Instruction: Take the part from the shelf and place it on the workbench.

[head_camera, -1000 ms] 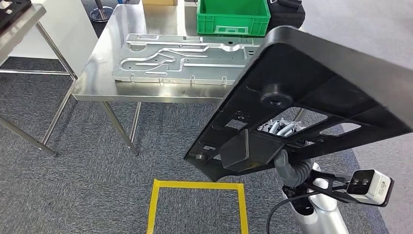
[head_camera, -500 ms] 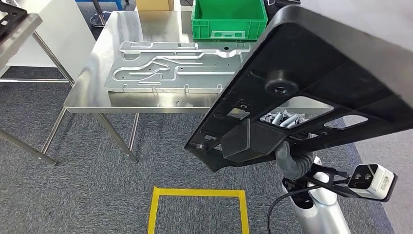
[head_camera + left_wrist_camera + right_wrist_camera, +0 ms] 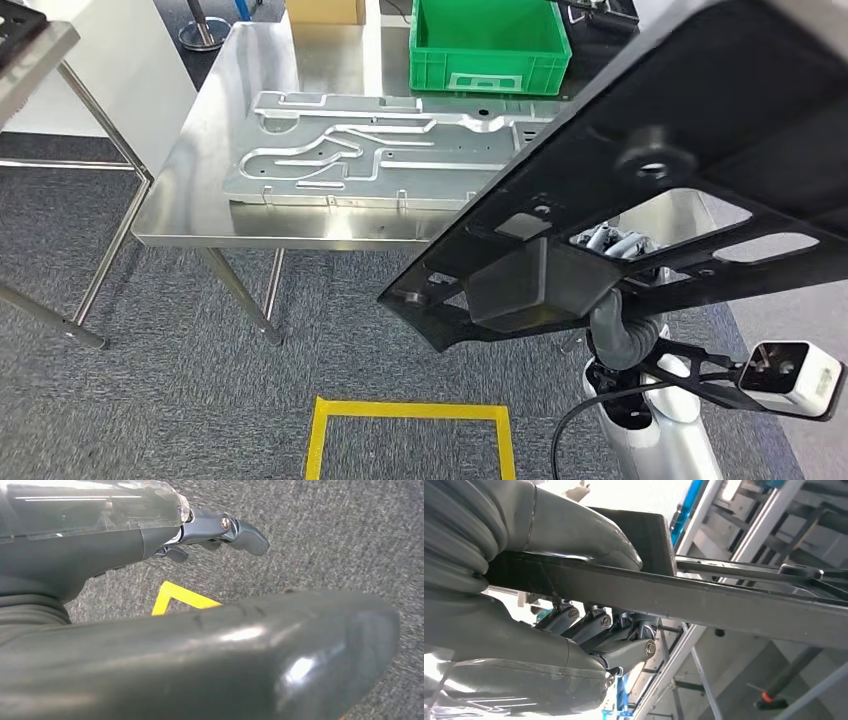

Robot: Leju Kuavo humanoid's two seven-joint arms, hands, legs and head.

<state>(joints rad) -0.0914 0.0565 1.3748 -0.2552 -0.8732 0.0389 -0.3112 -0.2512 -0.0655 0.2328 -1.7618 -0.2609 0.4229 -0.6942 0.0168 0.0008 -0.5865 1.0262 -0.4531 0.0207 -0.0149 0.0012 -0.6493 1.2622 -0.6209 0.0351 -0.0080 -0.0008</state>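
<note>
1. A large flat black moulded plastic panel, ribbed and pierced with cut-out openings, hangs tilted in the air in front of the robot, its far edge reaching over the near right corner of the bench; this reads as the carrying step, with the part off the shelf and not yet set down.
2. The stainless-steel bench stands just ahead, bearing a long silver machined metal plate with raised channels and, behind it, a green plastic crate. Judging from this, the next move calls for bringing the panel fully over bare steel, levelling it and lowering it flat, clear of the plate and crate.
3. The right robot hand grips the panel from below, thumb pressed on one face and fingers curled against the other.
4. The left robot hand hangs over grey carpet, its fingers curled in, holding nothing.
5. A yellow tape square marks the carpet at the robot's feet.
</note>
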